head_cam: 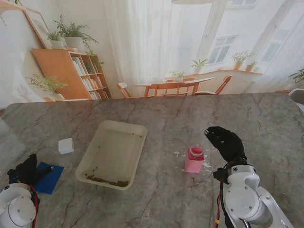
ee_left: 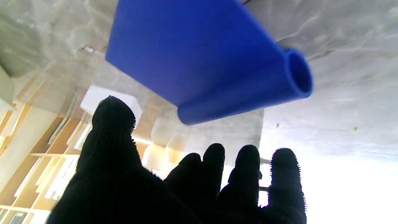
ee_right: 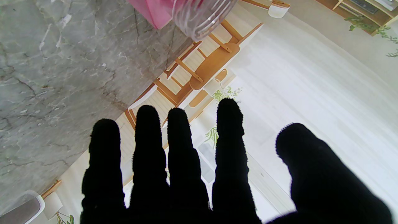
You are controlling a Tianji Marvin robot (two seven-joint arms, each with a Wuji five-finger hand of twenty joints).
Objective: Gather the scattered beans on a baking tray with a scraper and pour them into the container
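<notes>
A cream baking tray (head_cam: 126, 130) lies left of the table's middle, with green beans (head_cam: 108, 181) piled along its near edge. The blue scraper (head_cam: 50, 177) lies flat at the near left; in the left wrist view the scraper (ee_left: 199, 59) shows its blade and tubular handle. My left hand (head_cam: 26, 170) hovers over the scraper's left side with fingers (ee_left: 112, 124) spread, holding nothing. The pink container (head_cam: 194, 159) stands right of the tray, and its clear rim (ee_right: 199, 15) shows in the right wrist view. My right hand (head_cam: 226, 141) is open, just right of the container.
A small white block (head_cam: 66, 146) sits left of the tray. White flecks (head_cam: 207, 165) lie around the pink container. The table's far edge meets a backdrop of shelves and chairs.
</notes>
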